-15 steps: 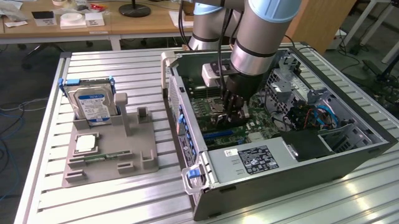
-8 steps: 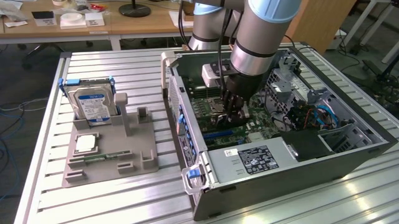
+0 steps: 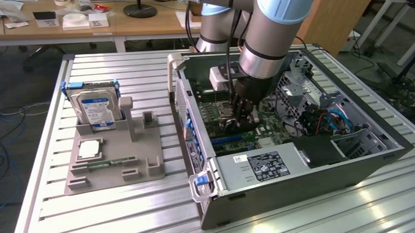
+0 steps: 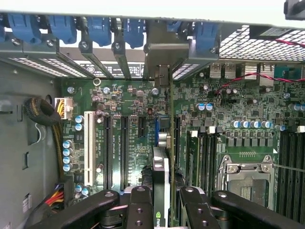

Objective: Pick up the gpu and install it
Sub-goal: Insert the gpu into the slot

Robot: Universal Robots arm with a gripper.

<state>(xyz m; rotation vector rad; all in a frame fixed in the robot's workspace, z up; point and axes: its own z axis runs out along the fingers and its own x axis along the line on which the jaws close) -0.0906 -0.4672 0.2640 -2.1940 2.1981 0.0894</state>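
My gripper (image 3: 241,116) reaches down into the open computer case (image 3: 363,160), over the motherboard (image 3: 217,111). In the wrist view the gpu (image 4: 163,167) shows edge-on between my black fingers (image 4: 141,206): a thin green card with a silvery cooler. Its metal bracket (image 4: 162,59) reaches the row of rear slot covers. The card runs in line with a blue slot (image 4: 157,130) on the motherboard (image 4: 133,157). Whether it sits in the slot I cannot tell. My gripper (image 4: 164,207) is shut on the card.
Outside the case, a grey holder (image 3: 146,160) carries a blue-labelled hard drive (image 3: 96,109), a processor (image 3: 89,149) and a memory stick (image 3: 104,164). Inside are the power supply (image 3: 259,167), cables (image 3: 337,121), the processor socket (image 4: 243,174) and a white slot (image 4: 89,143).
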